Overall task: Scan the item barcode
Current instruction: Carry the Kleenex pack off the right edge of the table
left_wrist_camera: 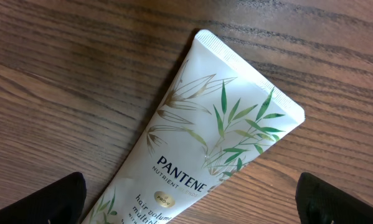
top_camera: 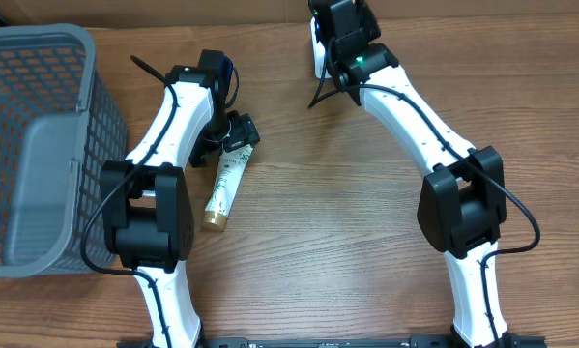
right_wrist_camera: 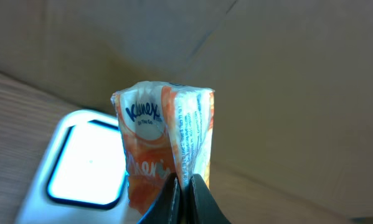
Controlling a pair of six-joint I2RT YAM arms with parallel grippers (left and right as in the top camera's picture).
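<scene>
On the wooden tabletop (top_camera: 347,232), at the left side, a grey mesh basket (top_camera: 103,106) is seen. Just right of it the left arm is extended forward. A white Pantene tube (top_camera: 227,182) is laid flat on the wood beside this arm, with its gold cap toward the robot and its flat crimped end away from it. The left claw (left_wrist_camera: 192,200) is held over the crimped end with its fingers spread wide, one black tip on each side. Nothing is gripped by it. The tips appear to be apart from the tube, although only their corners are shown in the wrist view.

Farther away, near the far edge of the tabletop, the right arm is extended. The right claw (right_wrist_camera: 183,196) is closed tightly on one edge of a small orange and white Kleenex tissue pack (right_wrist_camera: 164,140), which sticks out beyond the fingertips. In the wrist view, a white scanner (right_wrist_camera: 80,165) with a bright rectangular window is seen just left of the pack. Small print is carried on the side of the pack turned to that camera, but it is too blurred to say whether a barcode is there. Whether the pack touches the scanner cannot be told. Behind both, a brown cardboard wall (right_wrist_camera: 298,74) is seen.
</scene>
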